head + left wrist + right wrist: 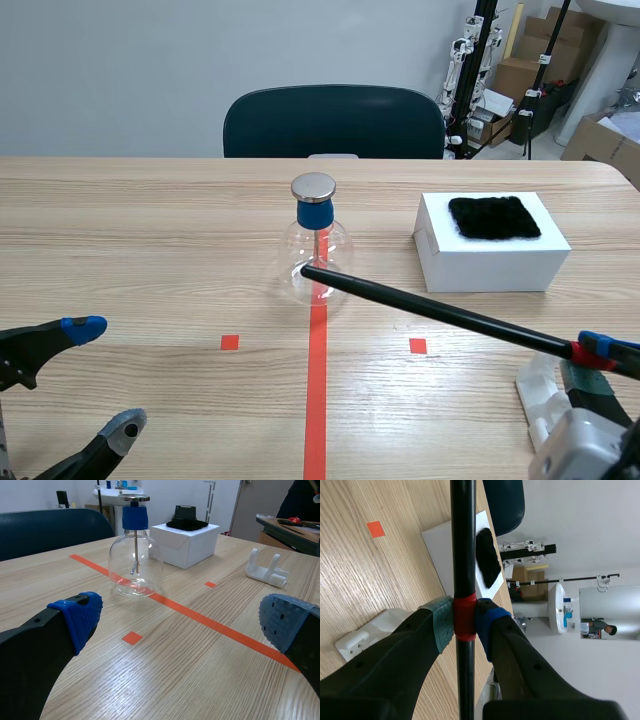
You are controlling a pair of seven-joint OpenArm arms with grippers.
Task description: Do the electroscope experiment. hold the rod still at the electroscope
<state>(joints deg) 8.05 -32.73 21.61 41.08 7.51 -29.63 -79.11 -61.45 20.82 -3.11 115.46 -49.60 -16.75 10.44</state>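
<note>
The electroscope (315,240) is a clear glass flask with a blue stopper and a metal disc (313,186) on top, standing on the red tape line at mid-table. A long black rod (440,312) slants from the lower right, and its tip is held high near the flask, not below the disc; contact cannot be judged. My right gripper (465,622) is shut on the rod's red band, also seen in the scene view as the right gripper (600,350). My left gripper (100,380) hangs open at the near left, empty. From the left wrist, the electroscope (135,555) stands ahead of the left gripper (180,625).
A white box (490,262) topped with a black fur cloth (493,217) stands right of the flask. A white rod stand (545,385) lies at the near right under the right arm. A dark chair (333,122) is behind the table's far edge.
</note>
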